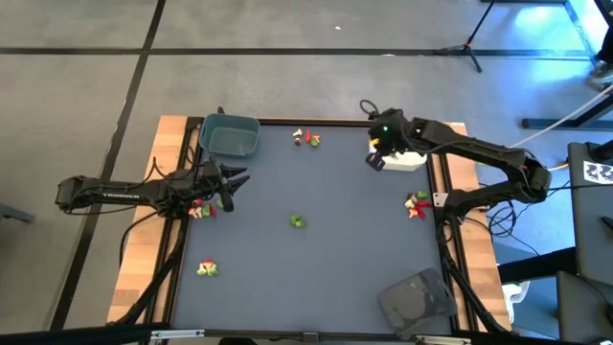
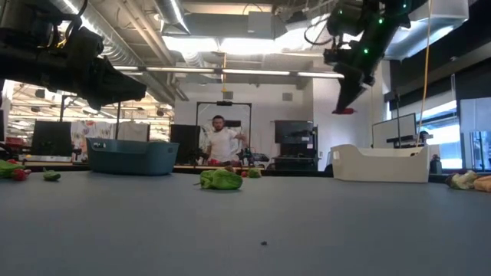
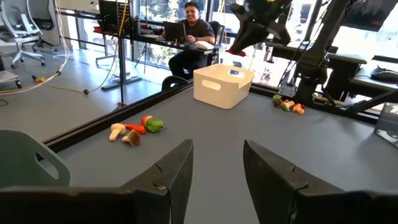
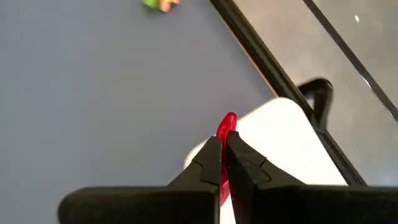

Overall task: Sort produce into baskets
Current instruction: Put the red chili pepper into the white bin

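The right gripper [image 4: 224, 146] is clamped on 1 red produce piece [image 4: 227, 124], raised above the white basket [image 2: 380, 162]. The left gripper [image 3: 214, 165], fingers apart and holding nothing, sits near the blue-grey basket [image 1: 230, 135].

Person [image 2: 223, 142] in white shirt seen beyond table's [image 1: 316, 268] far edge, standing. Tripod stand [image 1: 466, 48] placed on floor beyond table.

The white tub [image 1: 406, 159] sits at the table's [image 1: 345, 259] right edge, with the right gripper [image 1: 376, 153] over its left end. The blue-grey tub [image 1: 230, 135] lies well left of it, the left gripper [image 1: 233, 182] just below that.
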Robot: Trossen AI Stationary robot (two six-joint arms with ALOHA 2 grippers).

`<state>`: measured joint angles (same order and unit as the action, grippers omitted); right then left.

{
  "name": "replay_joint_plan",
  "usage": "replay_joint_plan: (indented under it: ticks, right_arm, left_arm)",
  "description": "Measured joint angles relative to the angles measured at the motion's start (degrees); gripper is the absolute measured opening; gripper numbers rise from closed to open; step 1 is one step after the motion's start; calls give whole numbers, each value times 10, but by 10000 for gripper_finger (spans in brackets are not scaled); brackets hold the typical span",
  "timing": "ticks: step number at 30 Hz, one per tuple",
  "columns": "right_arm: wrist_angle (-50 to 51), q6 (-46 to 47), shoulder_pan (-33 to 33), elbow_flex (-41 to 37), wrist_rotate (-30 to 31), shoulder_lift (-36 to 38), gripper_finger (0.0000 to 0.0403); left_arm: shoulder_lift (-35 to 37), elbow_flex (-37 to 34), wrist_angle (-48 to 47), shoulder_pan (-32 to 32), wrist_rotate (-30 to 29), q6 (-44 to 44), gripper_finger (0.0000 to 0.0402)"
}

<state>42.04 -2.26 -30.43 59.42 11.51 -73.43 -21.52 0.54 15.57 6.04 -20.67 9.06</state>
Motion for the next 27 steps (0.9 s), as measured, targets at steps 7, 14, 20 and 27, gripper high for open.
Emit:
replay_joint_plan:
  ticks: [7, 14, 20, 27]
  right_arm:
    - [-6, -2, -57, -68, 0, 0, 13]
    - [-29, -2, -115, -124, 0, 0, 14]
    - [-34, -7, -163, -148, -7, 0, 14]
    - [-46, 2, -196, -170, -14, 0, 15]
  left_arm:
    - [0, 0, 0, 0, 0, 0, 138]
    - [0, 0, 0, 0, 0, 1, 138]
    - [0, 0, 0, 0, 0, 3, 138]
    - [0, 0, 0, 0, 0, 9, 138]
